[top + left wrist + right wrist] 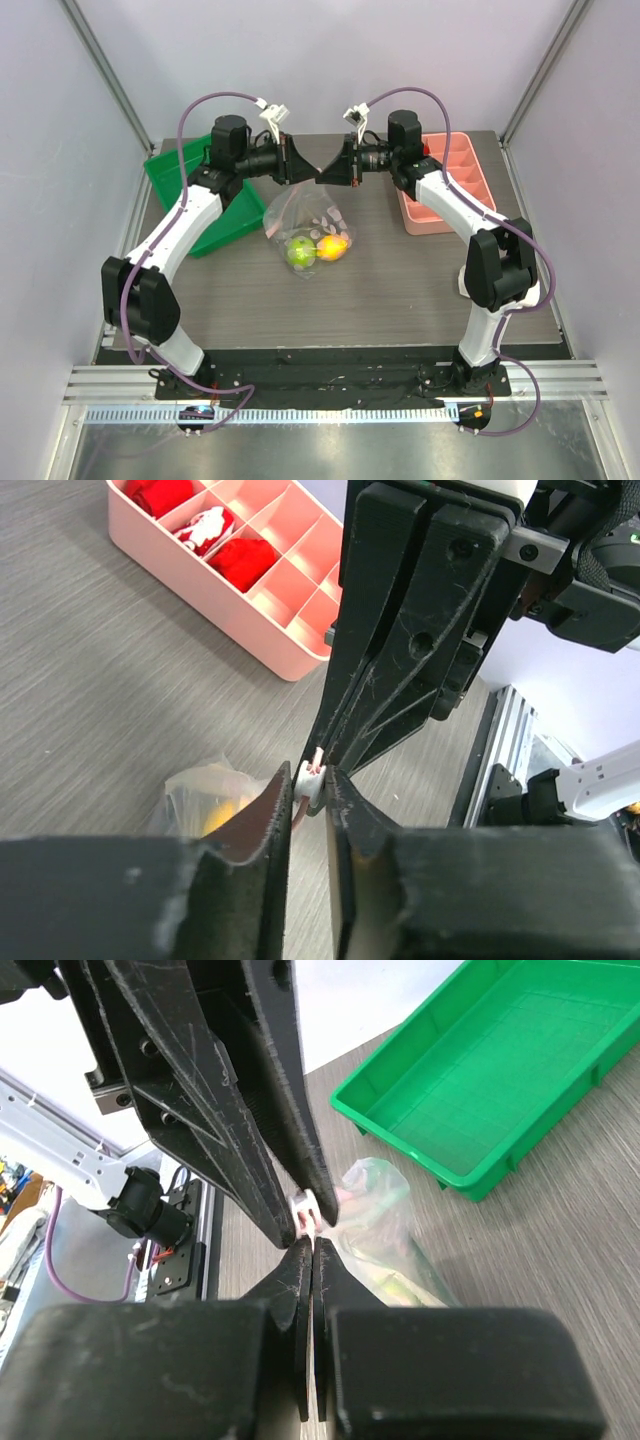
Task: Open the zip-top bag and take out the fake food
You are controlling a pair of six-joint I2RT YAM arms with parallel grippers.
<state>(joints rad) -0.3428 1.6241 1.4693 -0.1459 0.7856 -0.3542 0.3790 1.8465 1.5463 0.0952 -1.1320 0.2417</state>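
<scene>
Right now both grippers meet tip to tip at the mouth of the bag (pixel 303 222). The left gripper (pixel 311 777) has its fingers drawn in on the white-and-pink zip strip (pixel 312 783), which fills the narrow gap at their tips. Further back the two fingers stand slightly apart. The right gripper (pixel 311 1245) has its fingers pressed flat together with the edge of the bag's lip at their very tips. It looks clamped on that lip, though the film between the pads is too thin to make out.

The body of the bag hangs down and away from both sets of fingers, sagging onto the table (pixel 400 290). The toy fruits (pixel 300 251), one green and one orange, lie in its bottom, well clear of the tips.

What the next move turns on is that the two grips sit at the same spot on the strip, touching, one from each side. Neither arm is nearer, since both are already at the mouth. Judging from this, each gripper would need to pull straight back along its own line, away from the other, to part the lips. Which way the strip's length runs across the fingers cannot be told.
</scene>
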